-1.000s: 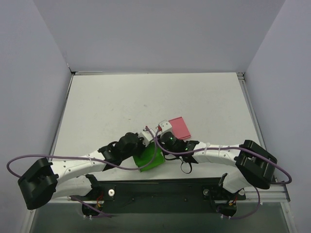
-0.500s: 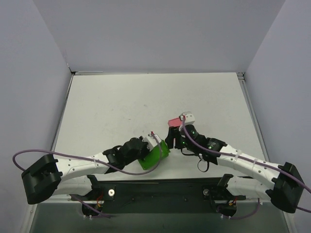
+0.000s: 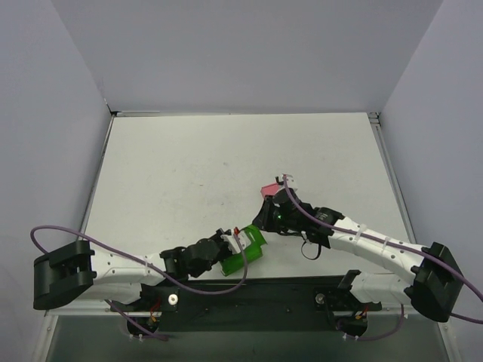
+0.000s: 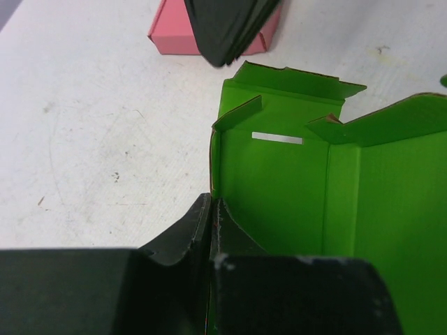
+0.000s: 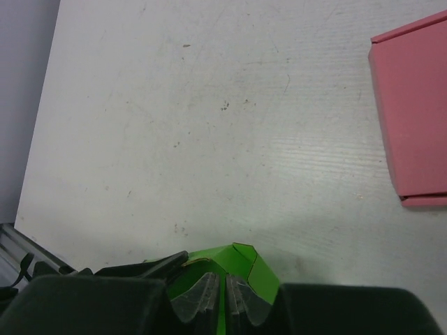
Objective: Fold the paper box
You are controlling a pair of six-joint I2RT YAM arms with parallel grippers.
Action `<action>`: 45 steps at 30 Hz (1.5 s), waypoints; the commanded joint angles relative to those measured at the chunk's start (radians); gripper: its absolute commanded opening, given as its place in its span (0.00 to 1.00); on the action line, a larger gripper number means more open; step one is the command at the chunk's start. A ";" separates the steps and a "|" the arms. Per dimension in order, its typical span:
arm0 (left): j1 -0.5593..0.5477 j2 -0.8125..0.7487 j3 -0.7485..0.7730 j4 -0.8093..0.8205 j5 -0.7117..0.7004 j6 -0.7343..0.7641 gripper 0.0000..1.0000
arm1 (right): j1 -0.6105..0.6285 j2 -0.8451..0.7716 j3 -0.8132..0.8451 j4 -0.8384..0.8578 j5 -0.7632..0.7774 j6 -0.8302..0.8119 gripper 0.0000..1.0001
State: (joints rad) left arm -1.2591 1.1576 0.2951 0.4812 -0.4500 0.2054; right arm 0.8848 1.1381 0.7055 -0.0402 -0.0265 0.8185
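Note:
The green paper box [image 3: 250,240] sits near the table's front edge, between both grippers. In the left wrist view the paper box [image 4: 293,188] is open toward the camera, its inside, side flaps and tabs showing. My left gripper [image 4: 211,209] is shut on its left wall, one finger inside and one outside. In the top view my left gripper [image 3: 235,244] reaches in from the left. My right gripper [image 5: 225,293] is nearly shut, just above the paper box [image 5: 241,262]. From above, my right gripper [image 3: 264,222] comes in from the right.
A flat pink box [image 5: 412,112] lies just behind the green one; in the top view the pink box [image 3: 267,188] is mostly hidden by my right wrist. Grey walls enclose the white table [image 3: 189,166]. A black rail [image 3: 249,294] runs along the near edge.
My left arm pulled the green box nearer the front edge and tightened on its wall. My right gripper stayed nearly shut and rose.

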 commanded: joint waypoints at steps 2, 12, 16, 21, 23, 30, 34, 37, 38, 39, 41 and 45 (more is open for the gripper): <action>-0.020 -0.035 -0.014 0.122 -0.093 0.043 0.00 | 0.028 0.075 0.086 0.011 -0.069 0.036 0.09; -0.045 -0.085 -0.042 0.152 -0.147 0.068 0.00 | 0.054 0.132 0.112 -0.056 0.075 0.008 0.07; -0.049 -0.079 -0.039 0.148 -0.147 0.071 0.00 | 0.068 0.134 0.134 -0.073 0.099 -0.016 0.06; -0.062 -0.058 -0.028 0.148 -0.159 0.078 0.00 | 0.089 0.127 0.170 -0.093 0.146 -0.036 0.07; -0.069 -0.052 -0.028 0.152 -0.165 0.083 0.00 | 0.089 0.141 0.184 -0.102 0.158 -0.045 0.07; -0.071 -0.059 -0.031 0.154 -0.171 0.081 0.00 | 0.117 0.213 0.227 -0.141 0.169 -0.068 0.06; -0.071 -0.056 -0.030 0.152 -0.176 0.081 0.00 | 0.146 0.236 0.256 -0.188 0.197 -0.074 0.06; -0.071 -0.053 -0.030 0.154 -0.181 0.081 0.00 | 0.155 0.241 0.261 -0.214 0.212 -0.073 0.05; -0.071 -0.055 -0.030 0.154 -0.182 0.081 0.00 | 0.158 0.241 0.259 -0.222 0.218 -0.071 0.05; -0.072 -0.058 -0.030 0.155 -0.185 0.080 0.00 | 0.160 0.242 0.258 -0.227 0.221 -0.067 0.05; -0.071 -0.065 -0.034 0.155 -0.184 0.078 0.00 | 0.164 0.245 0.252 -0.227 0.227 -0.067 0.05; -0.071 -0.105 -0.051 0.166 -0.156 0.074 0.00 | 0.158 0.255 0.233 -0.173 0.217 -0.076 0.05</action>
State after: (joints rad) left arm -1.3270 1.0981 0.2527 0.5804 -0.6159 0.2775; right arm 1.0416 1.3827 0.9260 -0.2199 0.1646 0.7567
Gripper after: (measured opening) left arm 0.093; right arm 0.055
